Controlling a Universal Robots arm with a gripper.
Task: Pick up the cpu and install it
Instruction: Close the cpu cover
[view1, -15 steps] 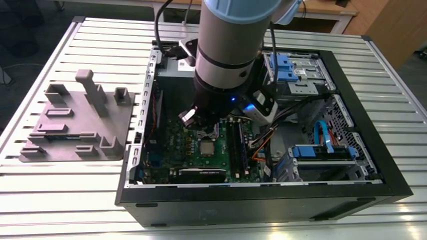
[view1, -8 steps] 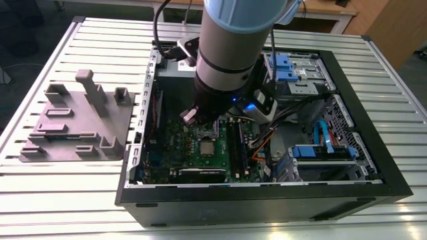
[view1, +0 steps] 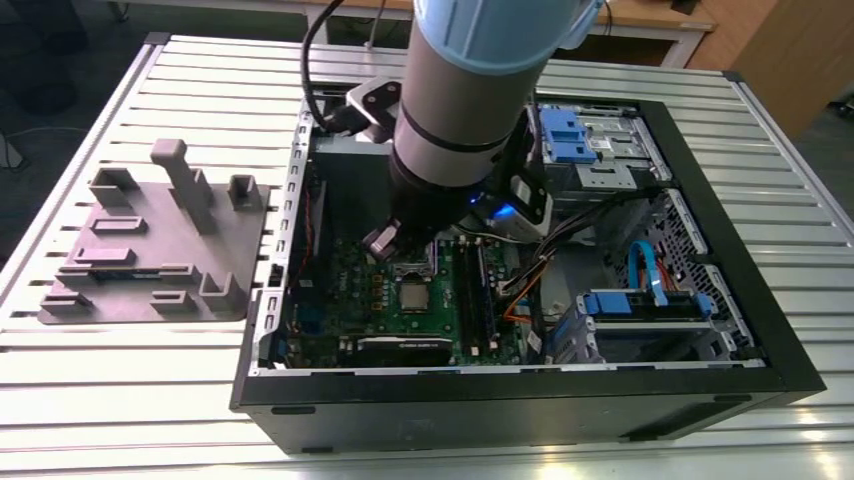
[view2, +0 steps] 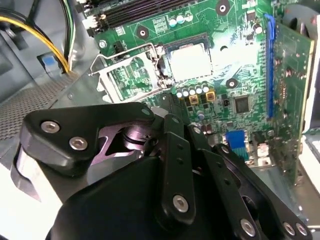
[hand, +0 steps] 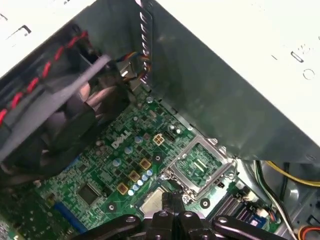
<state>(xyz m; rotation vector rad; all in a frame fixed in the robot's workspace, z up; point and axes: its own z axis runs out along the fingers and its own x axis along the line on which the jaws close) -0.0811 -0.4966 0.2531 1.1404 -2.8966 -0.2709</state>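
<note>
— Since the arm (view1: 467, 90) reaches so far into the computer case (view1: 534, 410), what does the gripper (hand: 171, 202) show from close by?

— Black links and silver screws, nearest of all in both wrist views. It is closed, with nothing in it.

— And the cpu?

— Just past the gripper's tip. The cpu (view2: 189, 61) lies flat in the socket of the green motherboard (view2: 240, 55), its edges square to the socket's sides. The exterior view puts the cpu (view1: 415, 297) just under the arm's end, on the side toward the camera.

— How does it look?

— Small, square and thin. Its top is pale silvery-grey metal, bright under the light, with a narrow lighter rim around it.

— The frame over it?

— The metal socket frame (view2: 127, 76) is swung open and lies beside the cpu, joined to the socket at one edge.

— Farther out?

— The black case lies open on a slatted metal table (view1: 134, 400). A grey fixture block (view1: 147, 250) with upright posts stands on the table just beside the case, at the exterior view's left.
</note>
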